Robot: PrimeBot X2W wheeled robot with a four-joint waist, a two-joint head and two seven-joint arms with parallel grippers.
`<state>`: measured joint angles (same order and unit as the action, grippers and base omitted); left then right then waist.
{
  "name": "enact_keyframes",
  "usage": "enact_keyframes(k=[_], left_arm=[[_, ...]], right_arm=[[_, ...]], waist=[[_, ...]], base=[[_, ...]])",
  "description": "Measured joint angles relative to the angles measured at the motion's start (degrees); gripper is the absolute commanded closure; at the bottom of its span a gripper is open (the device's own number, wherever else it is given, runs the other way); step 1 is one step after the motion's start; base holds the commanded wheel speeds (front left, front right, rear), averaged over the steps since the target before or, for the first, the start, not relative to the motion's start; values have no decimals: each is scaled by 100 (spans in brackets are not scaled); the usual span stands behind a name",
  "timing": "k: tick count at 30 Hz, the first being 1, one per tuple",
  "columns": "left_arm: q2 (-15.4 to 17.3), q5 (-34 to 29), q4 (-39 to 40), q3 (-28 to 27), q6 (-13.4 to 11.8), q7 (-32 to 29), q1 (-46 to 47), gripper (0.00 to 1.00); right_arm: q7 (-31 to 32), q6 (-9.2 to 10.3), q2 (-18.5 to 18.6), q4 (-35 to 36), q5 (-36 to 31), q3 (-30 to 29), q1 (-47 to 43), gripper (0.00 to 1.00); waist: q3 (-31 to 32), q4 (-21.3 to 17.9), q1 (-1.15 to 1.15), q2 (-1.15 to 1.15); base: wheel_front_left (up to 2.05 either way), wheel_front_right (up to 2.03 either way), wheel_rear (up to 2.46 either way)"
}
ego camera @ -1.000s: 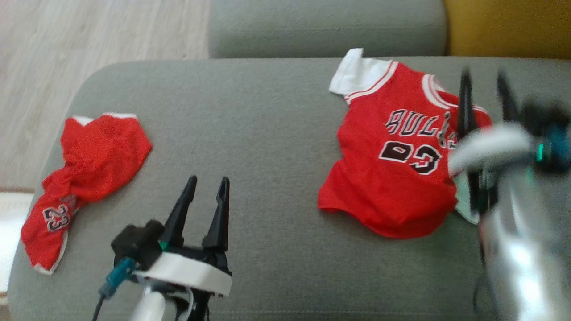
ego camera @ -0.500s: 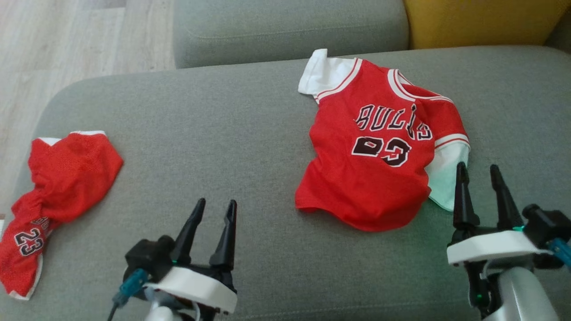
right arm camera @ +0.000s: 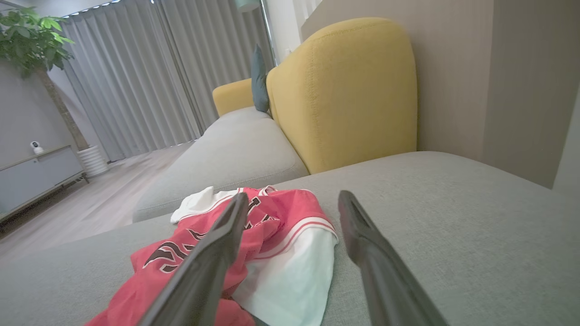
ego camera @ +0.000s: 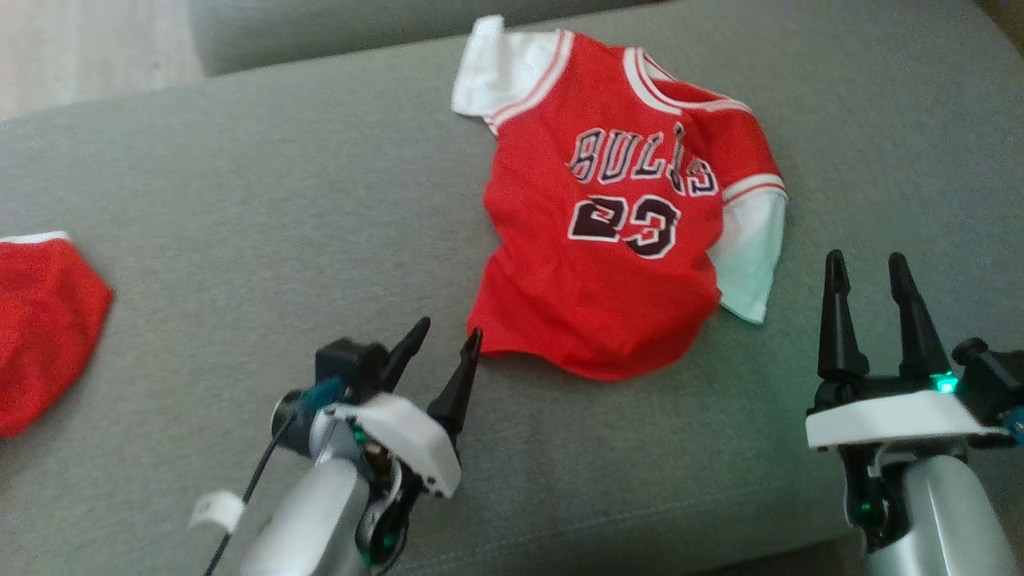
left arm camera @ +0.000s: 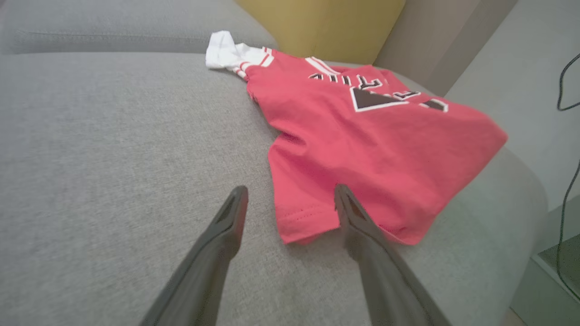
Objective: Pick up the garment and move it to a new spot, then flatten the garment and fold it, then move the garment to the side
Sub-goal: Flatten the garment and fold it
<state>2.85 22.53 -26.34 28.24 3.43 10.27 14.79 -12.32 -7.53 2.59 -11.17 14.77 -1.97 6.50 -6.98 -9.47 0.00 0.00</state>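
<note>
Looks like the flattening step. Left gripper (ego camera: 446,330) at jersey (ego camera: 544,272) hem, right gripper (ego camera: 866,261) near sleeve; fingers spread, empty. Next: pinch hem.

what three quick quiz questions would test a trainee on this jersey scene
1. True or false: the left gripper is shut on the red jersey.
2. Which part of the jersey lies nearest the left gripper's fingers? A) collar B) bottom hem corner C) white sleeve
3. Fill in: the number on the jersey's chest is ___.
Key: 1 false: it and the right gripper both stand open, and the jersey lies free on the grey cushion. 2 B. 3 23.
</note>
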Motion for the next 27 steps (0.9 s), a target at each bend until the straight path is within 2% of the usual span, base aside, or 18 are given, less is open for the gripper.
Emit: enact_keyframes(k=[5, 12, 13, 14, 15, 16, 20, 27], left_arm=[[-5, 13, -940, 151, -16, -288, 793, 0], [-1, -171, -1702, 291, -41, -413, 1274, 0], [-1, -171, -1702, 291, -41, -413, 1274, 8], [0, -168, -1755, 299, -30, -412, 1320, 8], [-1, -167, -1814, 307, -5, -411, 1376, 86], [2, -167, -1857, 314, 11, -411, 1421, 100], [-7, -108, -2015, 285, -27, -148, 1470, 100], [234, -9, -1917, -234, -474, 326, 1661, 100]], right_arm=[[7, 0, 0, 198, 84, 59, 76, 0], [-30, 0, 0, 287, 164, 113, 116, 0], [-30, 0, 0, 287, 164, 113, 116, 0], [-30, 0, -1, 288, 194, 114, 116, 0], [-33, 0, -1, 288, 198, 111, 115, 0], [-47, 0, 0, 288, 199, 110, 115, 0], [-81, 0, -1, 268, 240, 110, 115, 0], [-88, 0, -1, 113, 240, 124, 115, 0]], waist=[[-354, -390, 0, 0], [-617, -810, 1, 0], [-617, -810, 1, 0], [-633, -850, 1, 0], [-645, -884, 1, 0], [-651, -908, 1, 0], [-610, -925, 0, 0], [-485, -836, 0, 0]], base=[[0, 0, 0], [0, 0, 0], [0, 0, 0], [0, 0, 0], [0, 0, 0], [0, 0, 0], [0, 0, 0], [0, 0, 0]])
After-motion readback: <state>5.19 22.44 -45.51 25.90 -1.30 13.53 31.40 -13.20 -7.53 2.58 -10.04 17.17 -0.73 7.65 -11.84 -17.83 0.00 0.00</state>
